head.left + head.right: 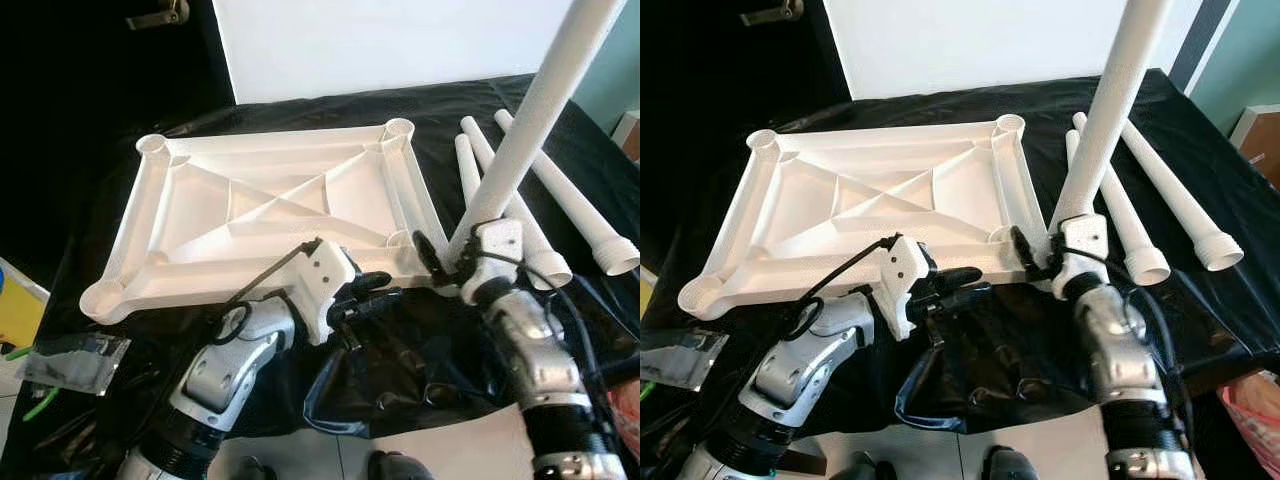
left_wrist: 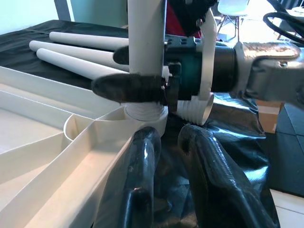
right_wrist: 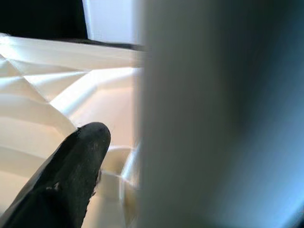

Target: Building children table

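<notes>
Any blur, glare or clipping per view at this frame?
Right wrist view: upright white plastic table leg too close, a soft blur. Left wrist view: sharp; glare on black plastic sheet. Head views: white ribbed tabletop near clipping, left background crushed black.

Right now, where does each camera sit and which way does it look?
Left and right eye views: on the head, looking down at the tabletop; both arms show.
Left wrist view: along the left claw toward the right claw open around the upright leg.
Right wrist view: close against that leg.
All share tabletop and leg.
</notes>
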Available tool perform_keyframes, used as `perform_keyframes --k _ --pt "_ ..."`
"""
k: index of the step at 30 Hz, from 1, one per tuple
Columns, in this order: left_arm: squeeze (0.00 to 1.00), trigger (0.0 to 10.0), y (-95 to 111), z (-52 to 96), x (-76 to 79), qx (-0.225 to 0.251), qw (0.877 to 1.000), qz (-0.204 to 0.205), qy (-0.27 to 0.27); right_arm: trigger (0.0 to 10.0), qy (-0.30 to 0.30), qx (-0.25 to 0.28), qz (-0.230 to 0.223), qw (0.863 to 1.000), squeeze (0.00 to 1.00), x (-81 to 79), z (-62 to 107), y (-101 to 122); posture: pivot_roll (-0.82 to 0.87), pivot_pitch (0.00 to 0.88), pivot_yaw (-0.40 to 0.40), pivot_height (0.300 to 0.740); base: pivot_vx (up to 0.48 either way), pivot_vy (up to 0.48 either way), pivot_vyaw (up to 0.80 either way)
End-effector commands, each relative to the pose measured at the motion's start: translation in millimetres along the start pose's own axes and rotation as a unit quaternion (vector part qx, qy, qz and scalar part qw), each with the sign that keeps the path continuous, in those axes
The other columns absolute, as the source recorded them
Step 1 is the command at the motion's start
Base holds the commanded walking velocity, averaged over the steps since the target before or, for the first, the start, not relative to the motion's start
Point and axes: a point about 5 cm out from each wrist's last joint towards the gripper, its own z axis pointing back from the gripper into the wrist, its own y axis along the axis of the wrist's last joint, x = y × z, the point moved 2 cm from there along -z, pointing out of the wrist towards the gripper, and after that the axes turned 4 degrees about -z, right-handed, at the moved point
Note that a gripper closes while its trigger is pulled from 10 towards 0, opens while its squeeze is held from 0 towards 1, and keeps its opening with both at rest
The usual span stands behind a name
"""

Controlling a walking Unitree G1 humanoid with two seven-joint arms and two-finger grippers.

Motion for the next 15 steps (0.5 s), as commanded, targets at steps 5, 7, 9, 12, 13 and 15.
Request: perform_keyframes --k 5,7,9,12,13,15 --pt "0.00 10.0 -2 0.2 -1.9 -0.007 1.000 -0.002 0.009 0.0 0.035 -0.022 0.005 0.999 0.00 2.9 0.2 -10 -0.08 0.097 0.026 0.740 0.000 0.000 0.00" --pt "0.00 10.0 -2 0.2 -1.9 -0.007 1.000 -0.002 0.009 0.0 0.035 -0.022 0.005 0.999 0.00 2.9 0.2 -10 -0.08 0.097 0.026 0.740 0.000 0.000 0.00" --pt "0.00 10.0 -2 0.9 -2.1 -0.007 1.000 -0.002 0.009 0.0 0.033 -0.032 0.004 0.999 0.00 5.2 2.6 -14 -0.08 0.103 0.030 0.740 0.000 0.000 0.00" --pt "0.00 10.0 -2 1.5 -2.0 -0.007 1.000 -0.001 0.009 0.0 0.032 -0.038 -0.004 0.999 0.00 4.8 5.2 -18 -0.08 0.106 0.032 0.740 0.000 0.000 0.00" --pt "0.00 10.0 -2 1.5 -2.0 -0.007 1.000 -0.001 0.009 0.0 0.032 -0.038 -0.004 0.999 0.00 4.8 5.2 -18 -0.08 0.106 0.032 0.740 0.000 0.000 0.00" --pt "0.00 10.0 -2 1.9 -2.0 -0.008 1.000 -0.001 0.009 0.0 0.029 -0.040 -0.005 0.999 0.00 4.6 6.4 -19 -0.08 0.111 0.035 0.740 0.000 0.000 0.00"
